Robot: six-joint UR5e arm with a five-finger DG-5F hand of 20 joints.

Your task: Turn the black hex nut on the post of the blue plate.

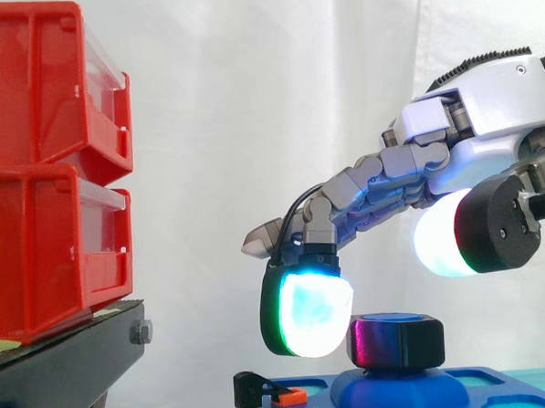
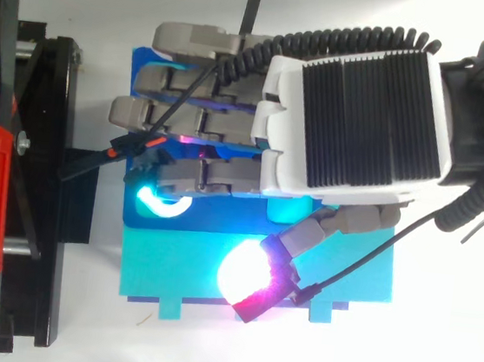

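Robot hand (image 1: 491, 106) hovers relaxed over the black hex nut (image 1: 396, 342) on the blue plate (image 1: 401, 394), one fingertip pad (image 1: 307, 314) just beside it: no grip yet, the turning all ahead.

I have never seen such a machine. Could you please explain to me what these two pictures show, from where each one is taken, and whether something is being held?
You are looking at a robot's mechanical hand, which has fingers and a thumb. The glowing pads are its own fingertips, not lamps. One picture is taken from the side, level with the work. The other looks straight down on the same scene.

Below the hand lies a blue plate, and a black hex nut sits on a raised part of it. At the left, red bins rest on a black stand.

Nothing is held. The fingers are stretched out, with one pad just beside the nut and the thumb pad higher up and off to one side.
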